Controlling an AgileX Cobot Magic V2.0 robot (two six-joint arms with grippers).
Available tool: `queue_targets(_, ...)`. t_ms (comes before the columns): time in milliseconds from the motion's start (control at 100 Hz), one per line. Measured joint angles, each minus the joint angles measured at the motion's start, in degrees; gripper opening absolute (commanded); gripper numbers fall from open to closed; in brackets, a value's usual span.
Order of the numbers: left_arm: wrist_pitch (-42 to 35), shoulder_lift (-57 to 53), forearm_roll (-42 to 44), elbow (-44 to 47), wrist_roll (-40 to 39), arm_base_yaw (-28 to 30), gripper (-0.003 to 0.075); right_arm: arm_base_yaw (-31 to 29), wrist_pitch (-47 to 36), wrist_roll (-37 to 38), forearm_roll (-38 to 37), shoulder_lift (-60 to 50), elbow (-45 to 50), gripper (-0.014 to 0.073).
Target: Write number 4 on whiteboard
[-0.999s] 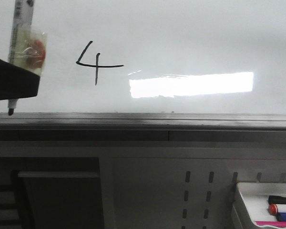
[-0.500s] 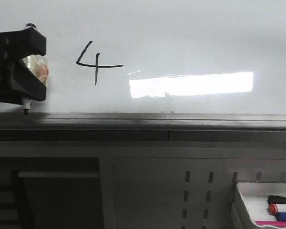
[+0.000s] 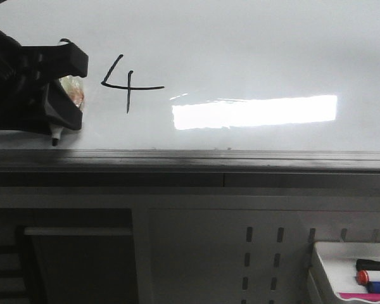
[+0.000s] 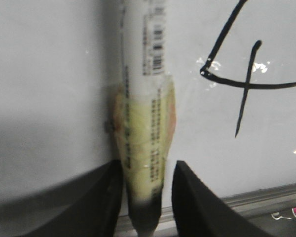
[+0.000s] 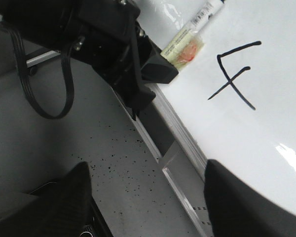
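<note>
The whiteboard (image 3: 253,50) fills the upper front view. The number 4 (image 3: 128,85) is drawn in thin black lines on its left part. My left gripper (image 3: 54,104) is just left of the 4, opening around a white marker (image 4: 143,123) wrapped in yellowish tape. The marker's dark tip (image 3: 55,141) hangs just above the grey ledge (image 3: 190,159). The left wrist view shows the 4 (image 4: 241,79) beside the marker. The right wrist view shows the left gripper (image 5: 158,69), the marker (image 5: 187,44) and the 4 (image 5: 234,79). My right gripper (image 5: 148,197) is open and empty, away from the board.
A small white tray (image 3: 332,272) with a black, a red and a blue marker sits at the lower right of the front view. A grey perforated panel (image 3: 228,253) lies below the ledge. A speckled grey floor (image 5: 118,148) shows under the right gripper.
My left gripper has moved right along the board toward the 4, now opening around the marker. The marker's long upper body is now hidden behind the gripper. The 4 is unchanged.
</note>
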Motion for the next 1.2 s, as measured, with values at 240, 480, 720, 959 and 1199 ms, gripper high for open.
queue_targets(240, 1.33, -1.17, 1.78, -0.13, 0.0, 0.0, 0.0386, 0.0, 0.57, 0.0, -1.5, -1.74, 0.0, 0.0172)
queue_targets(480, 6.66, -12.88, 8.88, 0.37, 0.0, 0.0, 0.0021, 0.0, -4.34, 0.0, -3.5, -12.21, 5.88, -0.0043)
queue_targets(720, 4.2, -32.36, 13.19, 5.9, 0.0, -0.5, -0.002, 0.0, -21.67, 0.0, -3.87, -31.52, 25.94, -0.0043)
queue_targets(959, -0.18, -50.44, 17.96, 17.54, 0.0, -0.5, -0.002, 0.0, -32.8, 0.0, -4.11, -51.59, 45.61, -0.0043)
queue_targets(1199, -0.34, -60.81, 19.95, 24.88, 0.0, -0.5, -0.002, 0.0, -32.91, 0.0, -4.11, -63.99, 53.83, -0.0043)
